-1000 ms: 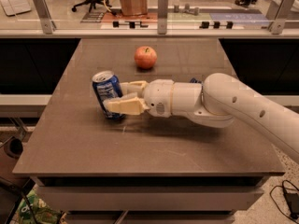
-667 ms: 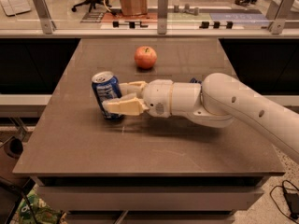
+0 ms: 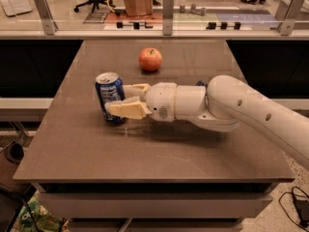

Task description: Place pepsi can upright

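Note:
The pepsi can is blue with white print and a silver top. It stands nearly upright, leaning slightly left, on the brown table, left of centre. My gripper comes in from the right on a thick white arm. Its two cream fingers lie on either side of the can's right flank, one in front and one behind, opening around it. The can's base is at the table surface; whether it touches is unclear.
A red apple sits farther back, near the table's middle. A small dark blue object peeks out behind my arm. A glass-railed ledge runs along the table's far edge. Floor cables lie at the lower right.

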Motion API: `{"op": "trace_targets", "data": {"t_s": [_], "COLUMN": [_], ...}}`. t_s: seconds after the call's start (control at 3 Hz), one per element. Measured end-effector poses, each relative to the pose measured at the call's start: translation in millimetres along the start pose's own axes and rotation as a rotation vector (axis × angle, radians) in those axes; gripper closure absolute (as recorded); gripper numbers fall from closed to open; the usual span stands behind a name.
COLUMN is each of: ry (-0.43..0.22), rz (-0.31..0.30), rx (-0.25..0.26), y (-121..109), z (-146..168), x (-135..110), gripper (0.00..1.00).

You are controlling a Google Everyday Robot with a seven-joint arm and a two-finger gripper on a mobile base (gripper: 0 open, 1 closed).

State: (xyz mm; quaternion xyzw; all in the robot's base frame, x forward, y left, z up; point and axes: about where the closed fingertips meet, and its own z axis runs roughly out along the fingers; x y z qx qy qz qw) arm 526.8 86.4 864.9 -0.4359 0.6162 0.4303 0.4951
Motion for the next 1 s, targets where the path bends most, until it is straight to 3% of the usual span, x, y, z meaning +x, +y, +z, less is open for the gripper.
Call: {"op": "trace_targets", "data": {"t_s": [0.33,0.67,1.0], "ry": [0.000,0.001,0.001], "rz": [-0.001,-0.003,-0.003], "rx": [-0.004,-0.007,-0.007], "y": [1.4,2.8,2.8], "z": [1.6,3.2,3.3], "x": [-0.6,-1.1,-1.1], "gripper": [0.13,0.00,0.00]}}
